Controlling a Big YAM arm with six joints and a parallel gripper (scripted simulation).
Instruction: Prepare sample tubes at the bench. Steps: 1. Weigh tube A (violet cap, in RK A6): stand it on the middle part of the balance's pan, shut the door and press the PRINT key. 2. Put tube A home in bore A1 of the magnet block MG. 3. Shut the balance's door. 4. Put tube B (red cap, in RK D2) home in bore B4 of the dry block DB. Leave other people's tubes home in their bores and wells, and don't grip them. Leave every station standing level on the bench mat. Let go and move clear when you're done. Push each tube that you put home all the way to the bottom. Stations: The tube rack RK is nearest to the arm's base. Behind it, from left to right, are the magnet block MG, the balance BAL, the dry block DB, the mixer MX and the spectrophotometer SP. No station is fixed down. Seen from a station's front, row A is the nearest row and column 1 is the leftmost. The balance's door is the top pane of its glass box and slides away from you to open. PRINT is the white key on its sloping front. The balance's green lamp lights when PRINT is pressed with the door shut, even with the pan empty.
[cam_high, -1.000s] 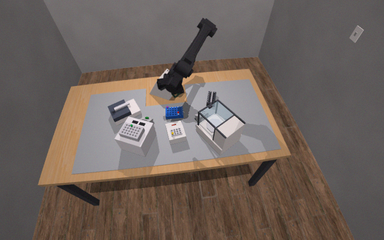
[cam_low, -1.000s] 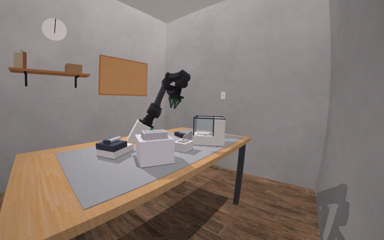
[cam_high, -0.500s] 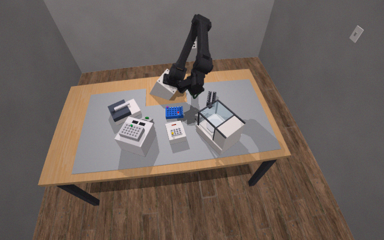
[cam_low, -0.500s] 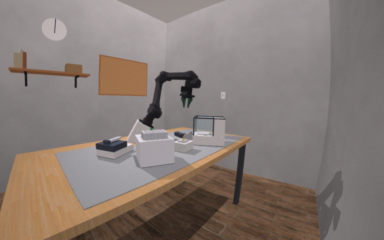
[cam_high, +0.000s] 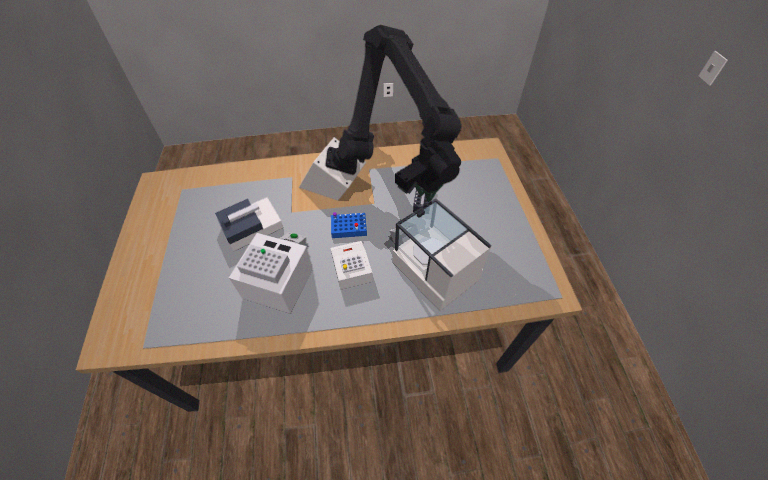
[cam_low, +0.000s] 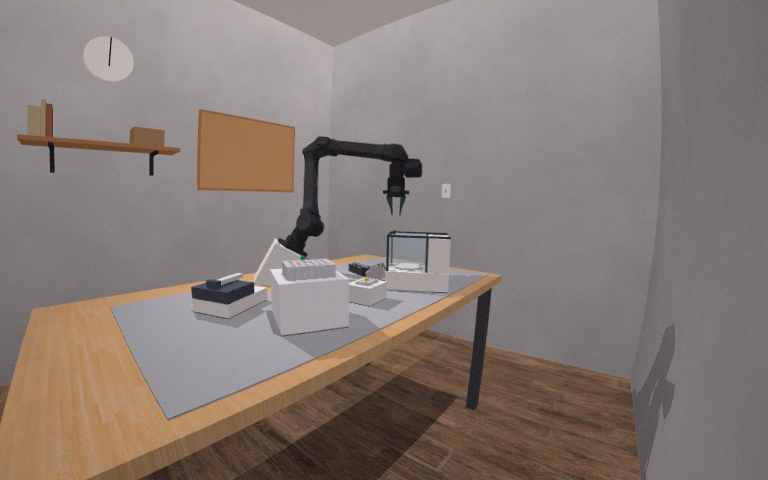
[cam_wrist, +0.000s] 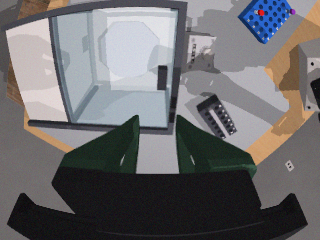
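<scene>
My gripper is partly open and empty, high above the near edge of the balance. The balance's top pane looks shut; its dark handle is at the rack side. The pan shows no tube. Tube A's violet cap and tube B's red cap stand in the blue rack. The black magnet block lies beside the balance. The dry block holds a yellow-capped tube. No lamp can be made out.
A small grey panel with keys stands at the balance's rack side. A tall white station with a block of wells and a navy-lidded station stand on the side of the dry block away from the balance. The glass box is the tall obstacle beneath me.
</scene>
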